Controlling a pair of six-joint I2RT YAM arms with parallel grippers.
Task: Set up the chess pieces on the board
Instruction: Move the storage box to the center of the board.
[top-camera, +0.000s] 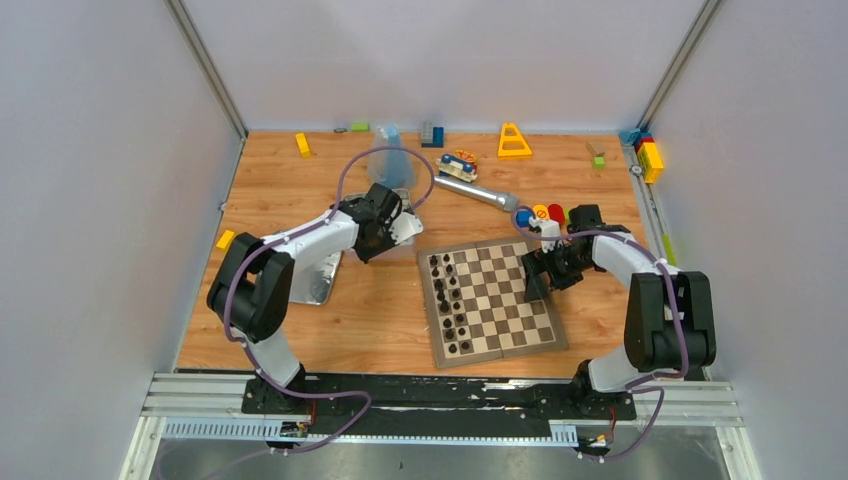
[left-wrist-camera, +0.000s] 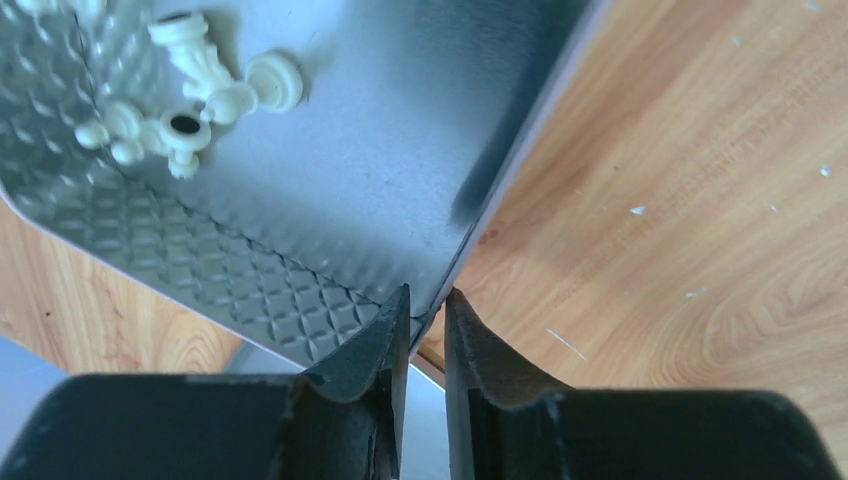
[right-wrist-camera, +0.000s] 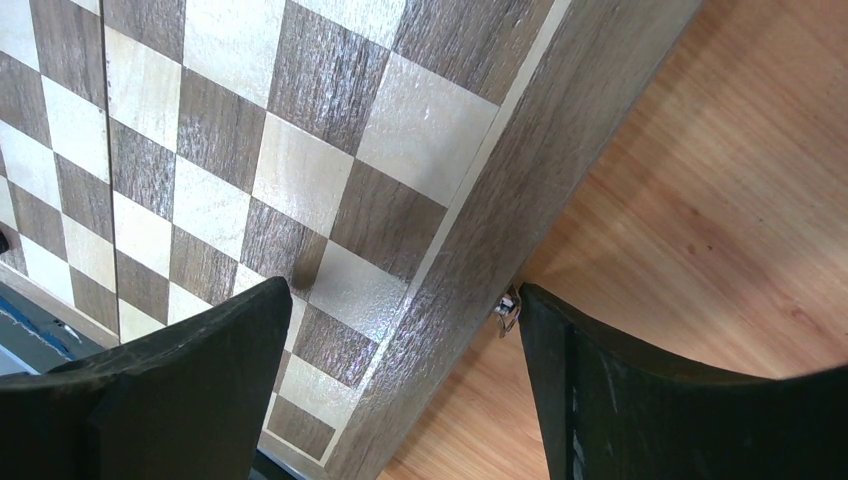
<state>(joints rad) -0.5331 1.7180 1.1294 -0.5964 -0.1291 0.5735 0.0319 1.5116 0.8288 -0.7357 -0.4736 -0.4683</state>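
Chess pieces (left-wrist-camera: 200, 85), cream-white moulded figurines: a loose heap lying on their sides in one corner of a shiny metal tin (left-wrist-camera: 330, 180) with a diamond-embossed face. The tin sits left of the board and looks tilted.

Square wooden chessboard (top-camera: 510, 300), dark and cream squares with a tan border, lies flat on the wooden table (left-wrist-camera: 700, 200). Small black figurines (top-camera: 452, 300) stand in two files along its left side. No cream piece shows on it.

Left gripper (left-wrist-camera: 428, 305): fingers nearly pressed together, with the tin's thin edge running into the slit between them. Reads as a pinch on the rim.

Right gripper (right-wrist-camera: 400, 295): spread wide and holding nothing. One finger is over the squares and the other over bare table, with the board's right border between them.

Handling, judged:
- The pieces look light, rigid and glossy, with round bases likely to roll.
- Some are interlocked, so one may drag a neighbour along.
- The best hold is across the narrow stem, just above the base, so a piece can be stood upright.
- Tipping the tin would send them sliding fast over slick metal, with a risk of scatter off the board.
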